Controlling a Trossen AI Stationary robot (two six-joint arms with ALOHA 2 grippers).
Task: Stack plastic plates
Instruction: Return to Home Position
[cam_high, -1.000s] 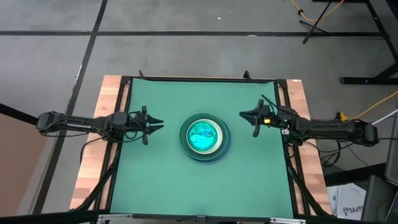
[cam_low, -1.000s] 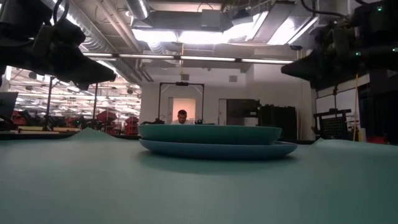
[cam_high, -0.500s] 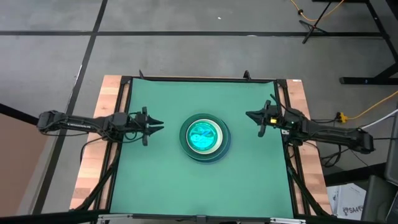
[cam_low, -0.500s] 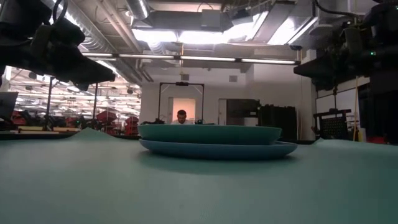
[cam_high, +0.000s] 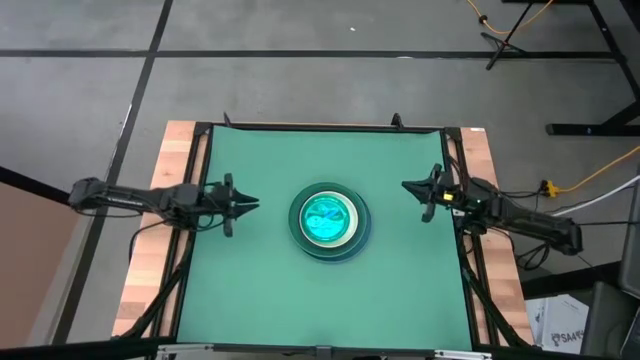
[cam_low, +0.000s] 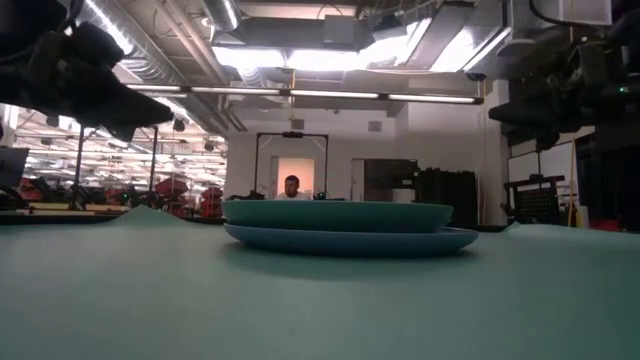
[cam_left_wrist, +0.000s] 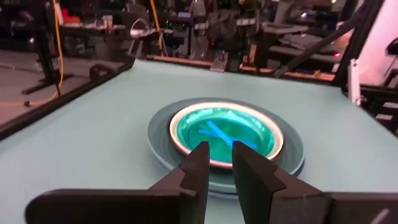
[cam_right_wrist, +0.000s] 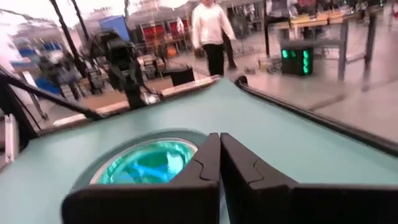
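Note:
The plastic plates stand in one stack (cam_high: 328, 221) at the middle of the green mat. A large slate-blue plate (cam_low: 350, 241) rests on the mat, a dark green one (cam_low: 338, 215) sits on it, and a white rim (cam_left_wrist: 227, 107) rings translucent cyan and lime-green plates (cam_left_wrist: 224, 129) on top. My left gripper (cam_high: 254, 203) hovers left of the stack and points at it, with a narrow gap between its fingers (cam_left_wrist: 221, 163). My right gripper (cam_high: 408, 187) hovers right of the stack, shut and empty (cam_right_wrist: 219, 155). Both are clear of the plates.
The green mat (cam_high: 250, 290) covers the table inside a black frame (cam_high: 200, 140), with wooden strips (cam_high: 150, 270) at the left and right edges. The room lies beyond the far edge, where a person (cam_right_wrist: 211, 28) walks.
My right gripper has drawn back from the stack toward the table's right edge, and has just shut. My left gripper has drawn back a little toward the table's left edge. The stack has not moved.

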